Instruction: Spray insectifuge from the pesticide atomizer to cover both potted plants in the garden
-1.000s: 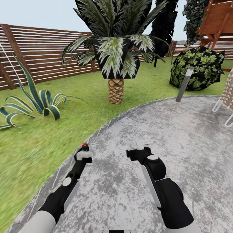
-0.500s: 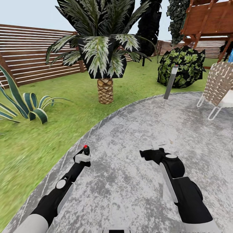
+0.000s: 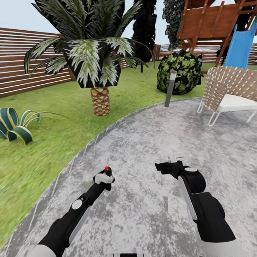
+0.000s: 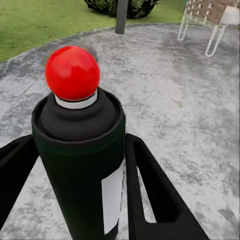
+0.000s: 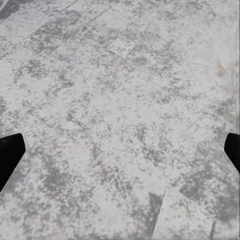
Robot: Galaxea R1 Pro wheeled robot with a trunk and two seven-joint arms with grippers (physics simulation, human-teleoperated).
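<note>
Against the frame a second ago, the whole head view has swung right: the palm (image 3: 93, 60) and agave (image 3: 16, 123) sit further left, the bush (image 3: 180, 71) and lamp (image 3: 170, 89) too, and a woven chair (image 3: 230, 91), a blue slide (image 3: 240, 44) and a wooden play frame (image 3: 210, 21) have come further into view. That is the camera turning, not the things moving. The left arm now reaches a little further toward the middle of the view; the right arm sits much as it did.

Count: one atomizer (image 3: 104, 177), one palm, one agave, one bush, one lamp, one chair, one slide, two arms.

The left claw (image 3: 103, 179) is clamped on the atomizer, which stands roughly upright in it above the grey patio (image 3: 142, 135), red tip uppermost. In the left wrist view the black body (image 4: 80, 165) sits between the two dark fingers (image 4: 150, 195), both pressed against its sides, with the red tip (image 4: 72, 73) on top.

The right claw (image 3: 175, 160) hangs over the patio holding nothing; in the right wrist view its fingertips (image 5: 10, 155) stand wide apart at the edges, bare paving between them.

Lawn (image 3: 46, 150) lies left of the patio, with the slatted fence (image 3: 14, 64) behind
</note>
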